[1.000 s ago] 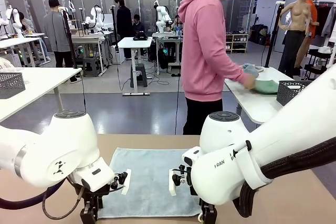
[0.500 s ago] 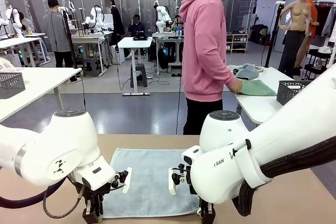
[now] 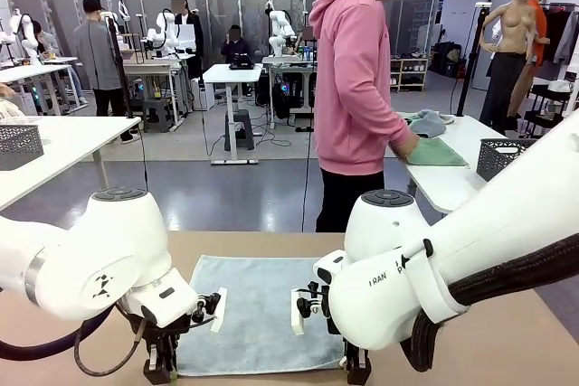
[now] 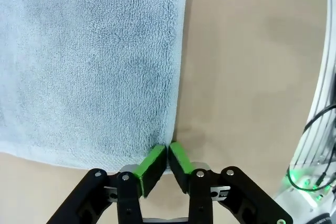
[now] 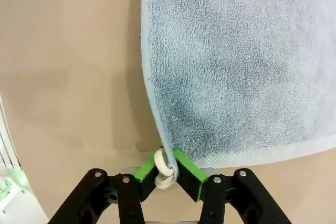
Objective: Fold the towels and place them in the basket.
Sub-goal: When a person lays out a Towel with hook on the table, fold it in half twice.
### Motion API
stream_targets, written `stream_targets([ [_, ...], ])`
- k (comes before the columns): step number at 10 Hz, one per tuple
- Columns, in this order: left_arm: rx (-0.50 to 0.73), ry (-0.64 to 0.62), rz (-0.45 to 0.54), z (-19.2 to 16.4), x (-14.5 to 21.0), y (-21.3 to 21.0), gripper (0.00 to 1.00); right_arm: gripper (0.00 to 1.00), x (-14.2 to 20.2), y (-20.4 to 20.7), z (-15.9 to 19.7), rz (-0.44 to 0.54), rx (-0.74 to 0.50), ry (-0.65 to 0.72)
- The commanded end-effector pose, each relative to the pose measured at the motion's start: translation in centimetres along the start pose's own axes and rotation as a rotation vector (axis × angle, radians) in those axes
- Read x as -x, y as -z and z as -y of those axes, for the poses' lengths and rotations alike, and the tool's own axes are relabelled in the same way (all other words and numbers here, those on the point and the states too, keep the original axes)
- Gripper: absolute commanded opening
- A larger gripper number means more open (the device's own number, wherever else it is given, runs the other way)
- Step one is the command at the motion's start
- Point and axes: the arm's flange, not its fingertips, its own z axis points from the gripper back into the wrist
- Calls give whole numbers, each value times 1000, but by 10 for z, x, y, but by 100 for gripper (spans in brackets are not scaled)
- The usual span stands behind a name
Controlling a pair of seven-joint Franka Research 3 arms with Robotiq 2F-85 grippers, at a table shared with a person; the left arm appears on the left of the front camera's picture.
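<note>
One light grey-blue towel (image 3: pixel 262 314) lies spread flat on the tan table between my two arms. My left gripper (image 3: pixel 156 370) is at the towel's near left corner. In the left wrist view the left gripper (image 4: pixel 168 148) has its green pads shut on the corner of the towel (image 4: pixel 89 61). My right gripper (image 3: pixel 355 370) is at the near right corner. In the right wrist view the right gripper (image 5: pixel 167 156) is shut on the corner of the towel (image 5: pixel 236 61), with the white label (image 5: pixel 164 167) rolled between the pads. A dark mesh basket (image 3: pixel 502 155) stands on the side table at the right.
A person in a pink hoodie (image 3: pixel 357 79) stands beyond the table, turned to the side table, one hand on a green folded towel (image 3: pixel 434 153) beside a crumpled grey-blue cloth (image 3: pixel 425 121). Another mesh basket (image 3: pixel 18 144) sits on a white table at the left.
Both grippers stay at the towel's near corners with hardly any movement. The person's hand has slid across the green towel on the side table.
</note>
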Motion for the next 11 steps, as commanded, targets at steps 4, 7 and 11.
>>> stream_targets([
  [4, -69, 17, 95, 50, 43, -40, 8, 0, 27, -45, -51, 62, 17, -16],
  [7, -44, 34, 96, 57, 36, -75, 8, 0, 20, -94, -49, 59, 26, -8],
  [11, -63, 2, 134, 55, 28, -108, 8, 0, 18, -126, -33, 71, 55, -11],
])
